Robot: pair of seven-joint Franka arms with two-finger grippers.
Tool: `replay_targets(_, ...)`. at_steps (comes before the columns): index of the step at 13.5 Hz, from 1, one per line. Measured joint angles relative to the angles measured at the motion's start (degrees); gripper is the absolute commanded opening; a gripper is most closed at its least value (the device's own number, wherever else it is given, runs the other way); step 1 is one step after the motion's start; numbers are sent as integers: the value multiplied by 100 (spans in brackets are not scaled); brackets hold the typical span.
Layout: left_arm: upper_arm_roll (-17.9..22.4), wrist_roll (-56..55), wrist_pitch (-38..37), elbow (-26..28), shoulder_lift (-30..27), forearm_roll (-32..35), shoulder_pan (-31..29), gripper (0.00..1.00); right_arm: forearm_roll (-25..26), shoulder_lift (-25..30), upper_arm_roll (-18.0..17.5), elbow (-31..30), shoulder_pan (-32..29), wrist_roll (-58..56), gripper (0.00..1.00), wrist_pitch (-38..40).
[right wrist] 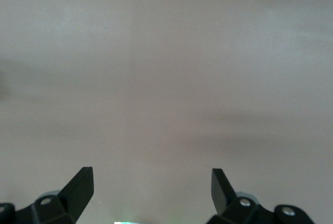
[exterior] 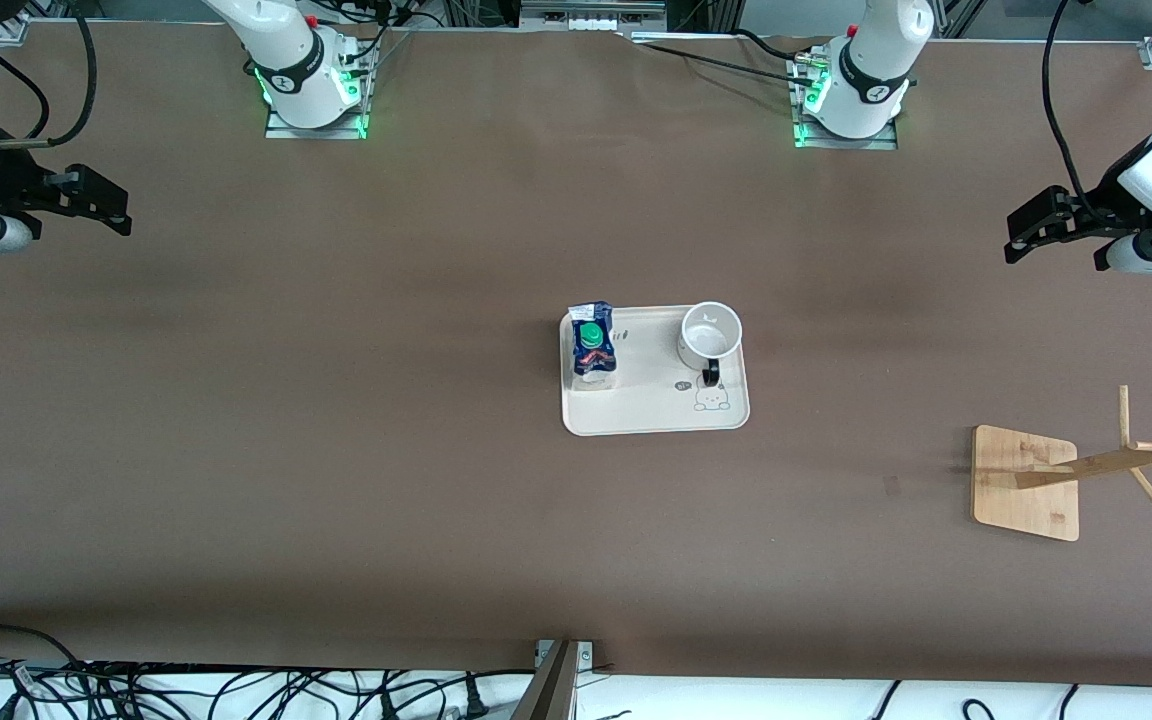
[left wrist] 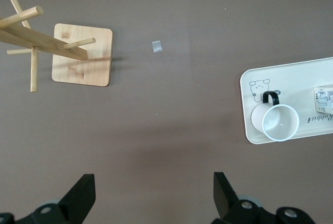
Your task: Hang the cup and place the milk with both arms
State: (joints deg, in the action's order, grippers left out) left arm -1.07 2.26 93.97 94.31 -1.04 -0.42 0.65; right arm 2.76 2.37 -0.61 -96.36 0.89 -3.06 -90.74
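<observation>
The white cup (exterior: 709, 334) with its black loop handle stands upright on a cream tray (exterior: 654, 410) at the table's middle. The blue and white milk carton (exterior: 593, 345) with a green cap stands on the same tray, toward the right arm's end. The left wrist view shows the cup (left wrist: 274, 122), the tray (left wrist: 250, 110) and an edge of the carton (left wrist: 323, 99). My left gripper (exterior: 1019, 240) hangs open and empty over the left arm's end of the table; its fingertips (left wrist: 222, 190) show in its wrist view. My right gripper (exterior: 116, 214) hangs open and empty over the right arm's end, above bare table (right wrist: 166, 78).
A wooden cup rack (exterior: 1056, 480) with slanted pegs stands on a square base near the left arm's end, nearer the front camera than the tray; it also shows in the left wrist view (left wrist: 82, 55). Cables lie along the table's front edge (exterior: 236, 690).
</observation>
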Motion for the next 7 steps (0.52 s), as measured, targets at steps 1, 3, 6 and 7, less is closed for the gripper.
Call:
replay_targets(1,0,0,-4,0,0,0,0,100,0,0,0,0,0,0,100,0)
replay_targets(3,0,0,-11,-2,0,0,0,100,0,0,0,0,0,0,100,0)
replay_targets(6,0,0,-84,-5,0,0,0,100,0,0,0,0,0,0,100,0)
replay_targets(7,0,0,-150,-6,0,0,1,100,0,0,0,0,0,0,100,0)
